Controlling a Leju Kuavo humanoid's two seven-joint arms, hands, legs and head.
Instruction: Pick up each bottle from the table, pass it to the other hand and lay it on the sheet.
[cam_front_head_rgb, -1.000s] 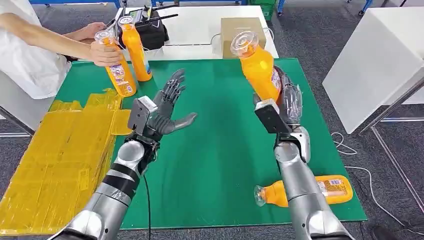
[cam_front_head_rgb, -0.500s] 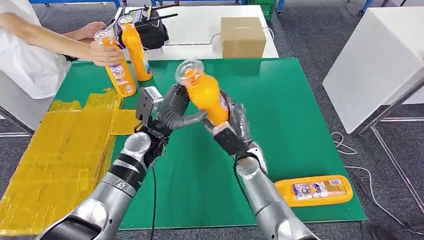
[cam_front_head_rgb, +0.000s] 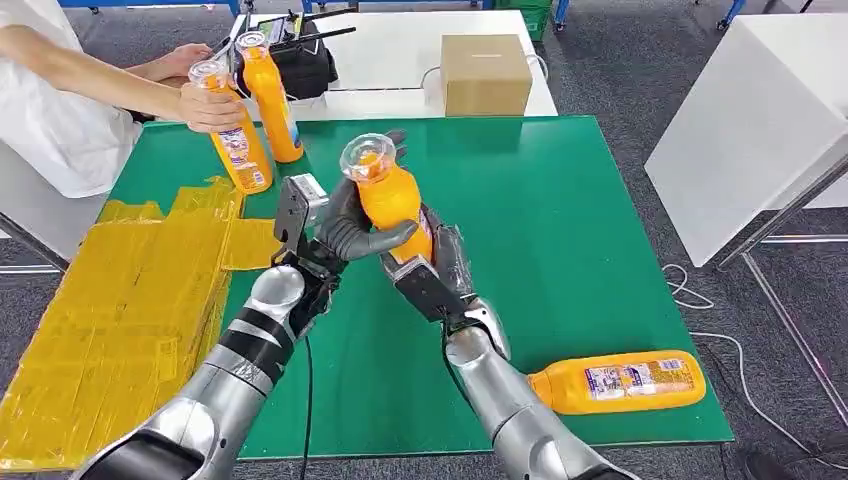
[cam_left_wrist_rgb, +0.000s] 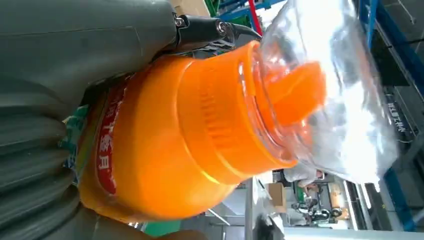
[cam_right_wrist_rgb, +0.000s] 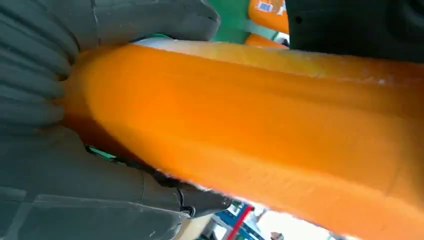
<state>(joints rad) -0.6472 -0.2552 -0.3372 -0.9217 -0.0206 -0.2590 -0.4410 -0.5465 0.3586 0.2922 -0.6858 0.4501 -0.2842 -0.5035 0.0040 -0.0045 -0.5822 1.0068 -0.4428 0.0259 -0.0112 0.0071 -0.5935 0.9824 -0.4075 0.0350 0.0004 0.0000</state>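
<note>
Inspection at the moment of record: both my hands were on one orange bottle (cam_front_head_rgb: 390, 200), held upright and slightly tilted above the middle of the green table (cam_front_head_rgb: 560, 200). My right hand (cam_front_head_rgb: 440, 262) gripped the bottle's lower body from the right side, fingers wrapped behind it. My left hand (cam_front_head_rgb: 350, 225) was closed around the bottle's upper body, the thumb lying across its front. The left wrist view confirmed the bottle (cam_left_wrist_rgb: 200, 140) against my palm, with its clear cap (cam_left_wrist_rgb: 325, 90) over an orange spout. The right wrist view showed the bottle's side (cam_right_wrist_rgb: 250, 130) pressed between my thumb and fingers (cam_right_wrist_rgb: 150, 20).

A second bottle (cam_front_head_rgb: 620, 380) lay on its side near the table's front right corner, label up, cap pointing left, well apart from both hands.

The yellow sheet (cam_front_head_rgb: 120, 300) lay along the table's left part, crumpled and hanging over the edge; I saw no bottle on it.

At the far left corner a person's hand (cam_front_head_rgb: 210, 105) held a third bottle (cam_front_head_rgb: 235, 130) upright on the table, just beside a fourth bottle (cam_front_head_rgb: 272, 95) standing upright. A cardboard box (cam_front_head_rgb: 485, 72) and a black device (cam_front_head_rgb: 305, 60) sat on the white table (cam_front_head_rgb: 400, 60) beyond.
</note>
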